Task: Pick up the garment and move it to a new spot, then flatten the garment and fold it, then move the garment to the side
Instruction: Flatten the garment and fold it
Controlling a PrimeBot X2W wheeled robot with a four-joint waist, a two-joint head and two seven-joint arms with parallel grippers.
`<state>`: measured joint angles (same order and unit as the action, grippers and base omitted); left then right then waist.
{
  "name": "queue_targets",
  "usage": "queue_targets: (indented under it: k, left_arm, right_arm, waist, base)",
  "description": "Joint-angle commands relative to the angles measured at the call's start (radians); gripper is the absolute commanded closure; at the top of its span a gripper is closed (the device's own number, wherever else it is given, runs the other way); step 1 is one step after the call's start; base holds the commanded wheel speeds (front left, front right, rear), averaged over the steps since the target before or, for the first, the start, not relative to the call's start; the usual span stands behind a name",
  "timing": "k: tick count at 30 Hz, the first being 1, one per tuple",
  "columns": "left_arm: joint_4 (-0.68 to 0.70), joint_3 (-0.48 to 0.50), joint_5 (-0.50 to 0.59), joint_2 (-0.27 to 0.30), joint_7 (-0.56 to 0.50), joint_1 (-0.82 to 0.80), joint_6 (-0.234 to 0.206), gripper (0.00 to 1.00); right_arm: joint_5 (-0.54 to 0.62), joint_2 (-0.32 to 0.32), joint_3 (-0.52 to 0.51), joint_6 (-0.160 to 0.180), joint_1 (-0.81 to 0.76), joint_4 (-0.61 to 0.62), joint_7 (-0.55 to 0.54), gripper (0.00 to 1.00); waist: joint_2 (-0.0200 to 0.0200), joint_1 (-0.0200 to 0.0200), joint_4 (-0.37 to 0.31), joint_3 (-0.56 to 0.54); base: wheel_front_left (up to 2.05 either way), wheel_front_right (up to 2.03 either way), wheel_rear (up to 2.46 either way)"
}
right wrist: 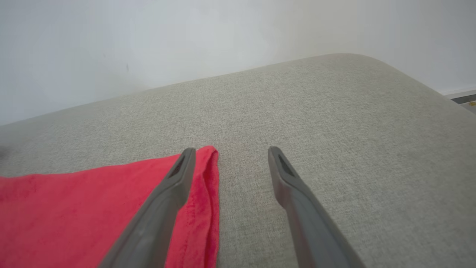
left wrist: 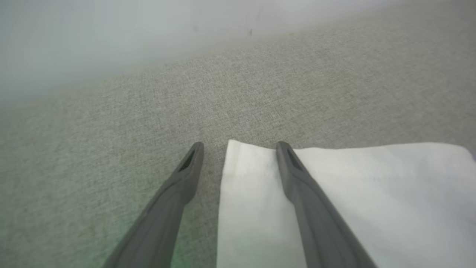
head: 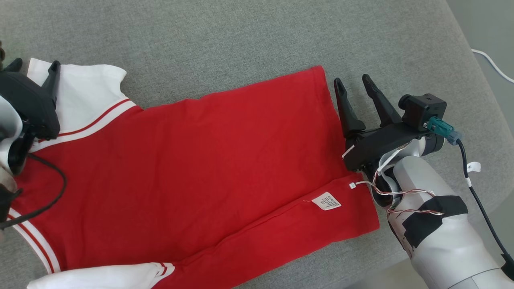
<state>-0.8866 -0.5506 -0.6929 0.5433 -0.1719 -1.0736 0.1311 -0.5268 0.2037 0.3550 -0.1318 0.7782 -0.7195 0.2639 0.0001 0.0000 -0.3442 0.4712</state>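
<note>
Garment [head: 200,160] on cushion [head: 241,36], perhaps cable [head: 492,63] beyond

Head view: high, steep downward look at grey cushion [head: 241,32], near enough that garment [head: 200,160] fills most of frame; cushion's right edge and part of near-right corner included.
Left wrist view: low, close above cushion, along left gripper [left wrist: 240,144] toward far edge and pale wall [left wrist: 111,37]; shares white sleeve [left wrist: 372,193] with head view.
Right wrist view: low, close, along right gripper [right wrist: 231,149] toward far-right corner; shares red hem corner [right wrist: 208,160] with head view.
</note>
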Motion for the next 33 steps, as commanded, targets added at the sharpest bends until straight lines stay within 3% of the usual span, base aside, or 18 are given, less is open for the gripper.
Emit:
queue_targets:
  k: [1,7,9,29,30,31,32,33]
  left_arm:
    - [-0.016,-0.006,-0.010,-0.003,0.008,-0.010,-0.002,0.00]
    - [-0.055,-0.019,-0.059,-0.030,-0.008,-0.010,-0.002,0.00]
    - [-0.045,-0.035,-0.071,-0.032,0.004,-0.010,-0.002,1.00]
    - [0.162,-0.184,-0.151,-0.050,0.226,-0.039,-0.002,1.00]
    - [0.163,-0.189,-0.153,-0.051,0.229,-0.041,-0.002,1.00]
    - [0.165,-0.194,-0.154,-0.051,0.234,-0.041,-0.002,1.00]
    - [0.167,-0.199,-0.157,-0.051,0.239,-0.044,-0.002,1.00]
    - [0.167,-0.202,-0.161,-0.050,0.244,-0.046,-0.002,1.00]
  right_arm:
    - [-0.007,0.000,0.006,0.002,0.007,0.001,0.000,0.00]
    - [-0.016,0.009,0.028,0.002,0.014,-0.008,0.000,0.00]
    - [-0.020,0.011,0.041,0.002,0.019,-0.017,0.000,0.00]
    - [-0.145,0.067,0.182,0.002,0.173,-0.226,-0.152,0.00]
    - [-0.147,0.068,0.186,0.002,0.178,-0.240,-0.164,0.28]
    - [-0.150,0.066,0.189,0.002,0.187,-0.241,-0.156,0.46]
    - [-0.154,0.066,0.186,0.002,0.194,-0.245,-0.145,1.00]
    - [-0.150,0.067,0.193,0.002,0.195,-0.256,-0.147,1.00]
  waist:
    - [-0.0001,0.0000,0.002,0.000]
    - [-0.0001,0.0000,0.013,-0.002]
    - [-0.0001,0.0000,0.020,-0.003]
    - [-0.0001,0.0000,0.133,-0.026]
    - [-0.0001,0.0000,0.137,-0.024]
    - [-0.0001,0.0000,0.139,-0.023]
    - [-0.0001,0.0000,0.141,-0.022]
    - [-0.0001,0.0000,0.143,-0.022]
  base:
    - [0.00,0.00,0.00]
    - [0.00,0.00,0.00]
    - [0.00,0.00,0.00]
    - [0.00,0.00,0.00]
    - [0.00,0.00,0.00]
    - [0.00,0.00,0.00]
    - [0.00,0.00,0.00]
    - [0.00,0.00,0.00]
